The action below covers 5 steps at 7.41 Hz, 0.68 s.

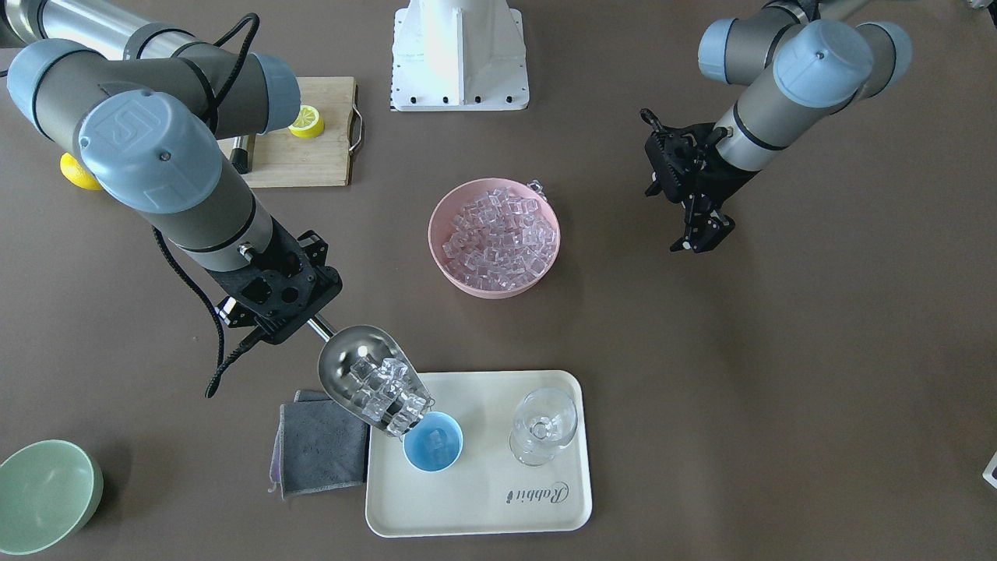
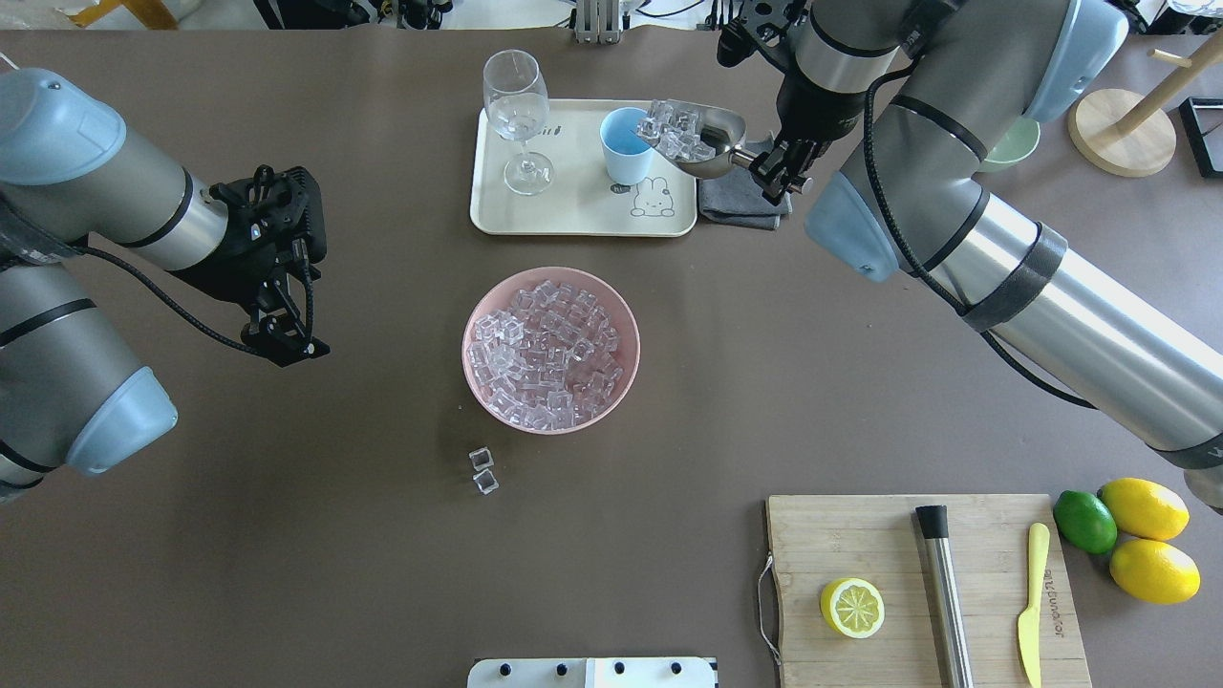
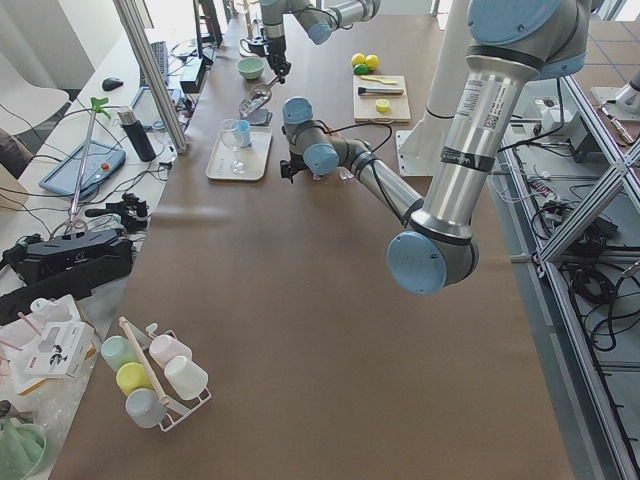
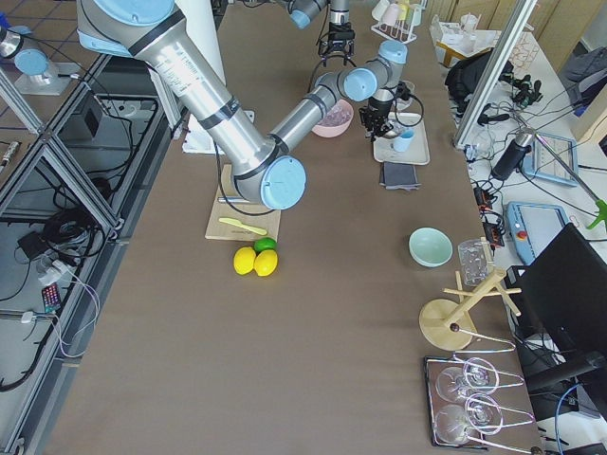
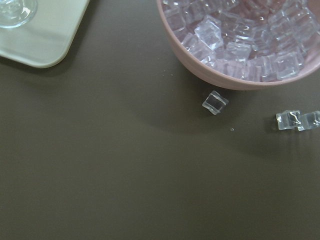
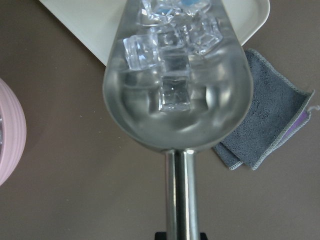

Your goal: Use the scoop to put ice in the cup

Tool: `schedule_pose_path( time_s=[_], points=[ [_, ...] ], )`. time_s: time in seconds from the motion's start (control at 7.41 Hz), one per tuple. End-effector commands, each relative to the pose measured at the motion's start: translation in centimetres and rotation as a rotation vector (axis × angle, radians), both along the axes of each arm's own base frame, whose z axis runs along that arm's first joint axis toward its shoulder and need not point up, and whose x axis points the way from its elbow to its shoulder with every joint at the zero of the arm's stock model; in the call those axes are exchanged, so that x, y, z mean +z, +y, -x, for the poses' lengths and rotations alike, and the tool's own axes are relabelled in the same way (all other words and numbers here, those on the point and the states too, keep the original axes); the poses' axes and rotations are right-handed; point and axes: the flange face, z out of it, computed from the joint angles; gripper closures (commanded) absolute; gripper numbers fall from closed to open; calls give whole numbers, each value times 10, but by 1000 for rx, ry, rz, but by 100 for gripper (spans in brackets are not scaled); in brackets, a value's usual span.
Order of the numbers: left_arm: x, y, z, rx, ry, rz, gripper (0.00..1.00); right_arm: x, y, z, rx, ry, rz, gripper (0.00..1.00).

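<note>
ice (image 1: 382,387) tips from your scoop (image 1: 341,363) into the cup (image 1: 447,453), pour barely begun; right jaws clamp the handle, left jaws unclear.

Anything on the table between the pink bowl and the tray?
No. The overhead view shows bare table between pink bowl and tray; loose ice cubes lie on the bowl's opposite side.
</note>
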Motion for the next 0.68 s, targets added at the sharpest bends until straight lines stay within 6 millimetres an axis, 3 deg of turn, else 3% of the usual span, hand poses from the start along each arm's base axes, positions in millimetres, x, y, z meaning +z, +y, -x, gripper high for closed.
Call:
schedule_pose_path(
  time_s=[0.0, 0.14, 0.4, 0.54],
  points=[
    [9, -5, 7, -97, -26, 134, 1, -13, -13, 8, -27, 64, 5, 100],
    [13, -7, 16, -119, -28, 156, 1, -18, -15, 8, -36, 84, 4, 100],
    [49, -10, 19, -278, -75, 422, 1, -20, -21, 10, -61, 114, 2, 100],
    [60, -20, 52, -345, -73, 462, 1, -26, -27, 14, -80, 132, 6, 100]
  ],
)
